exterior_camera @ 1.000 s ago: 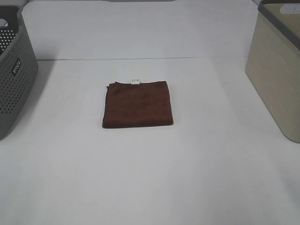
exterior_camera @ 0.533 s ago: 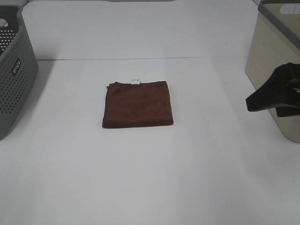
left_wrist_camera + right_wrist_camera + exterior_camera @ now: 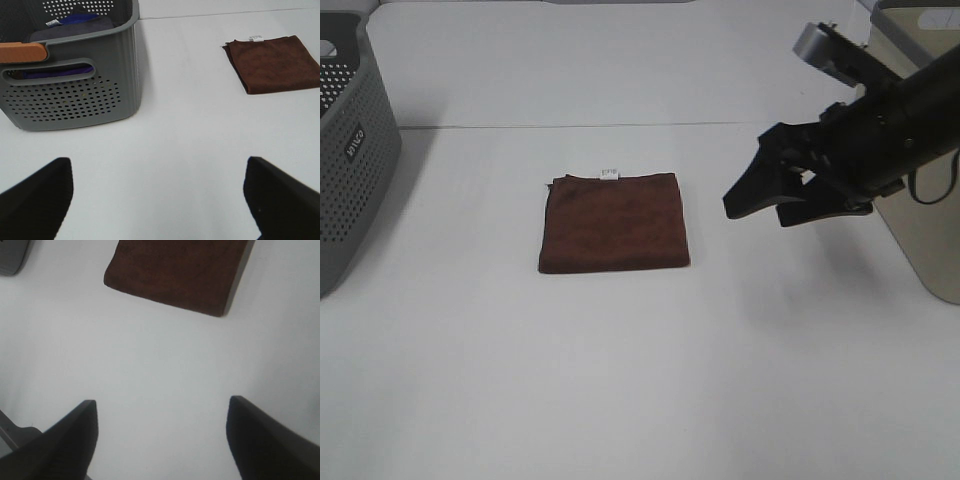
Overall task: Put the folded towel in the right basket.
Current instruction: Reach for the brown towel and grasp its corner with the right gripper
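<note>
The folded towel (image 3: 614, 222) (image 3: 274, 62) (image 3: 177, 272) is dark brown, a neat near-square lying flat on the white table (image 3: 620, 380) around the middle. Its edges are fairly even, with one corner slightly ragged. A small white label (image 3: 610, 174) (image 3: 255, 37) sticks out at its far edge. The right basket (image 3: 920, 250) stands upright at the right side of the table, well apart from the towel. It has smooth beige walls and a dark grey rim, and the frame cuts part of it off.
</note>
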Available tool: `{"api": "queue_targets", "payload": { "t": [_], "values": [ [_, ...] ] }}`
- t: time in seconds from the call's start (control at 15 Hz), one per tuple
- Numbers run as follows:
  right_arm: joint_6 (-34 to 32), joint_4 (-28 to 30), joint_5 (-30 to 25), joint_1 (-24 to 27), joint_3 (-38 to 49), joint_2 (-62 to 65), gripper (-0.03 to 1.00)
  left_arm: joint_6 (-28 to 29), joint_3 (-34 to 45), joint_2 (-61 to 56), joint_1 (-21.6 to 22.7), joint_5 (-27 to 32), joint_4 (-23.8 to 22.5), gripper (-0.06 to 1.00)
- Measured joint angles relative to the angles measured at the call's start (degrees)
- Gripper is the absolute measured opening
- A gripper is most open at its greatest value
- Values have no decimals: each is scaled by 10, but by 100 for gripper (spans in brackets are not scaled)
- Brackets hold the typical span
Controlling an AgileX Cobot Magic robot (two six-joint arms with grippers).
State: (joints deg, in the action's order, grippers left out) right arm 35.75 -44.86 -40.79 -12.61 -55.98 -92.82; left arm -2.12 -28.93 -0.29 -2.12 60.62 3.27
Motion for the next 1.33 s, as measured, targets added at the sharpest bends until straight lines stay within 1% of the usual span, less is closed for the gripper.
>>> {"api": "queue_targets", "payload": {
  "t": [0.13,0.27,0.47,0.6,0.67,0.73,1.13,1.2,1.33],
  "values": [
    [-22,0,4,-16,-51,-45,62,0,0,0,0,0,0,88],
    [-26,0,-25,-17,-121,-104,60,0,0,0,0,0,0,88],
    [-45,-1,-88,-17,-224,-199,61,0,0,0,0,0,0,88],
    [-58,-2,-108,-17,-278,-260,65,0,0,0,0,0,0,88],
    [-60,-2,-111,-17,-287,-272,66,0,0,0,0,0,0,88],
    [-66,-3,-115,-17,-319,-311,69,0,0,0,0,0,0,88],
    [-84,6,-115,-17,-406,-411,70,0,0,0,0,0,0,88],
    [-87,6,-112,-17,-413,-421,70,0,0,0,0,0,0,88],
    [-87,2,-89,-17,-417,-438,70,0,0,0,0,0,0,88]
  ]
}}
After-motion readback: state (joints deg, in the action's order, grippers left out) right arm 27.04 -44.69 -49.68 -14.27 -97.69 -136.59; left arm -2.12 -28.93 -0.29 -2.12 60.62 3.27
